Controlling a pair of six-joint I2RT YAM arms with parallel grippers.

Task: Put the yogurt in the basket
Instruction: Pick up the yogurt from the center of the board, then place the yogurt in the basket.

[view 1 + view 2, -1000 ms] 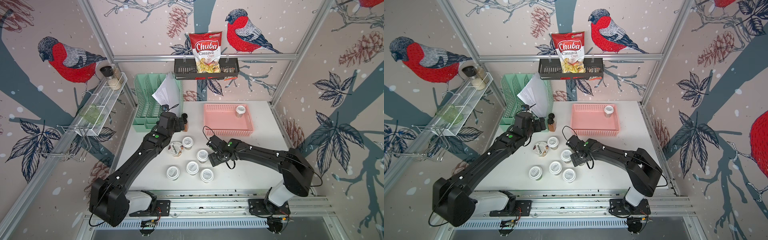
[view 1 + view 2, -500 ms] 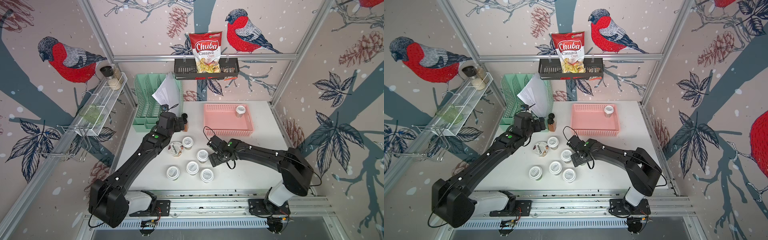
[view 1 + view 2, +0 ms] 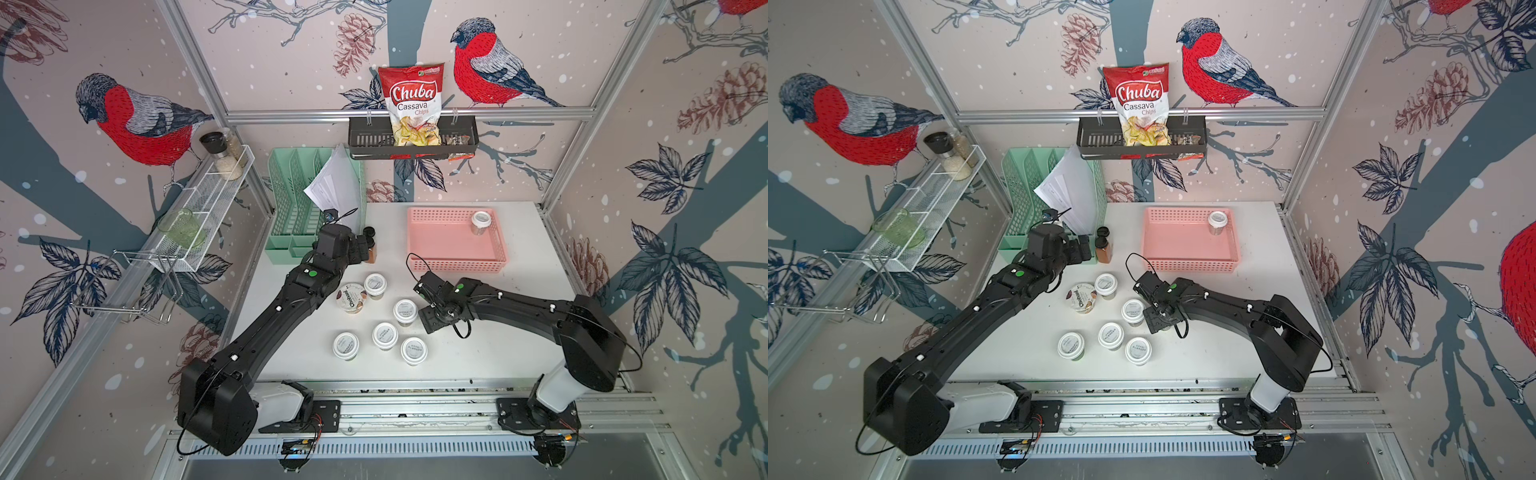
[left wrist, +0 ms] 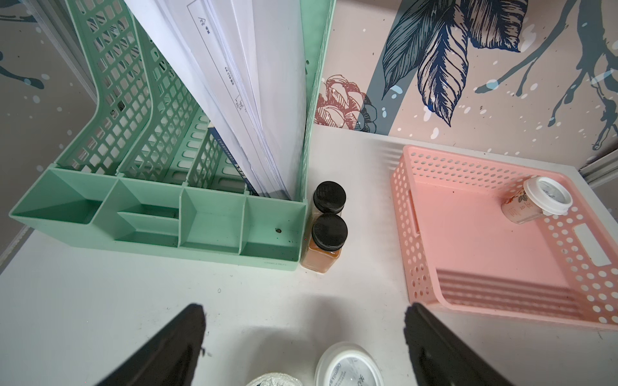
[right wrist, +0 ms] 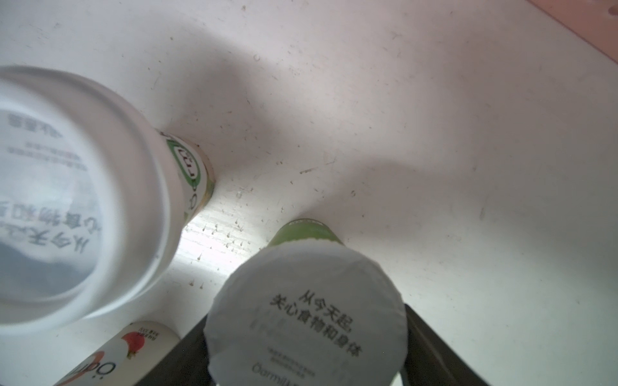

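Near the centre of both top views, the right tool [image 3: 433,323] is hanging low over the tabletop [image 3: 478,357], straddling a jar [image 5: 306,310] that is standing upright between its fingers [image 5: 428,357]; whether they are pressing it I cannot tell. A second jar [image 5: 83,200] is crowding close beside it, so a finger closing off-line is risking a knock that topples it into the others. Up left of that group, by the bottles [image 4: 329,240], the left tool [image 4: 304,310] is gaping and carrying nothing. A third jar [image 3: 481,219] is sitting in the upper right corner of the basket [image 3: 457,266]; the rest are waiting outside it.
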